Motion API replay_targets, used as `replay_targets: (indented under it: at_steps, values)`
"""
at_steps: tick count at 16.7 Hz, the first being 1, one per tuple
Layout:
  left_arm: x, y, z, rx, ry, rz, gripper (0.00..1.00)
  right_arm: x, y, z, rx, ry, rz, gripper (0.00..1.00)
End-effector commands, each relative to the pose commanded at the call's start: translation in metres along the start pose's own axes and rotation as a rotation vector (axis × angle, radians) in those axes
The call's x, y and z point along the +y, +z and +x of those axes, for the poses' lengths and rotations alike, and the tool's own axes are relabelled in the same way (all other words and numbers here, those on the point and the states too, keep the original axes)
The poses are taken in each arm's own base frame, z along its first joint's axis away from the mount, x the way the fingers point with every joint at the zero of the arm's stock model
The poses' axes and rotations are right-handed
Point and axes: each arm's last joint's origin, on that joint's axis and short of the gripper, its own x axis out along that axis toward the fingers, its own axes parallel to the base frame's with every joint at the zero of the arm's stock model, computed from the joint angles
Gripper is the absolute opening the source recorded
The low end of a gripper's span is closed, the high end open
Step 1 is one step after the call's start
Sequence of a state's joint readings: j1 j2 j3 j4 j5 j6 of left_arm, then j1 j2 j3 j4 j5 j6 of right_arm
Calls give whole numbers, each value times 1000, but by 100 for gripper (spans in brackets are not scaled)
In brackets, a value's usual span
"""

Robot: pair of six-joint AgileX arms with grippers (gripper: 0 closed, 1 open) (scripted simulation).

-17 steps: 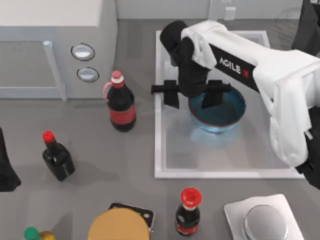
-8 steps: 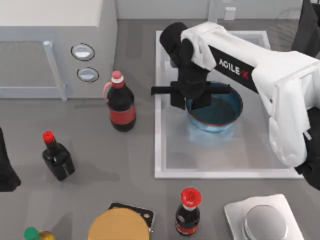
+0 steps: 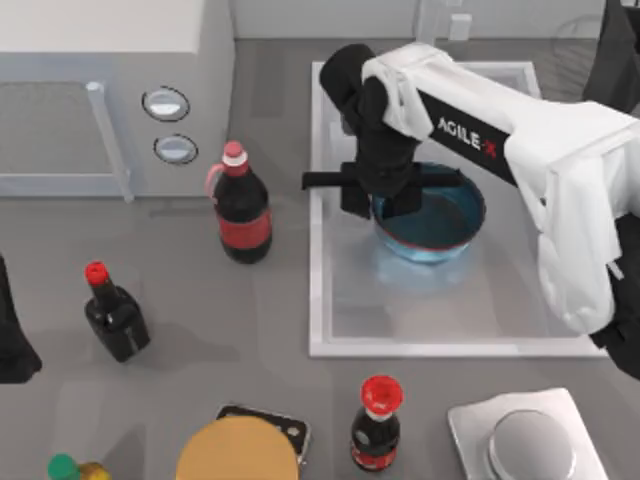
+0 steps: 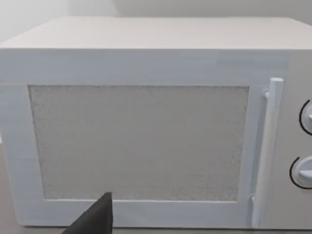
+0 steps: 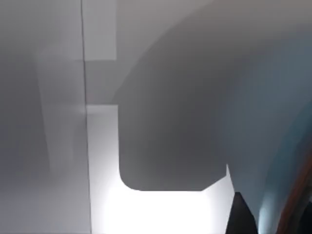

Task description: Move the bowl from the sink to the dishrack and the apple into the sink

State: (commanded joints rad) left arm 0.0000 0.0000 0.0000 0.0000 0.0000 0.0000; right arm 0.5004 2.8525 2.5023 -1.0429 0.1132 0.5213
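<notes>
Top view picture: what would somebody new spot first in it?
Probably the big white right arm reaching across the large white rectangular sink, its black right gripper shut on the left rim of the round deep blue bowl inside the basin. Next, the red-capped dark cola bottle standing left of the sink, in front of the white microwave.

Three red-capped dark bottles stand out: one (image 3: 243, 210), another (image 3: 113, 312), a third (image 3: 376, 425). One bowl (image 3: 437, 225) sits in one sink (image 3: 330, 300), and there's one microwave (image 3: 100, 90) with two dials (image 3: 165, 103).
</notes>
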Motion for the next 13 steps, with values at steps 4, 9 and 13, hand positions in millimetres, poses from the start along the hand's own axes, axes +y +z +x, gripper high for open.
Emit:
replay_targets:
  at_steps: [4,9,13]
  values:
    - [0,0,0,0,0,0,100,6,-3,-43,-19,-5,36,0]
    - [0,0,0,0,0,0,100,22,-43,-161,-47,-7,89,0]
    - [0,0,0,0,0,0,100,31,-115,-253,-33,-6,73,0]
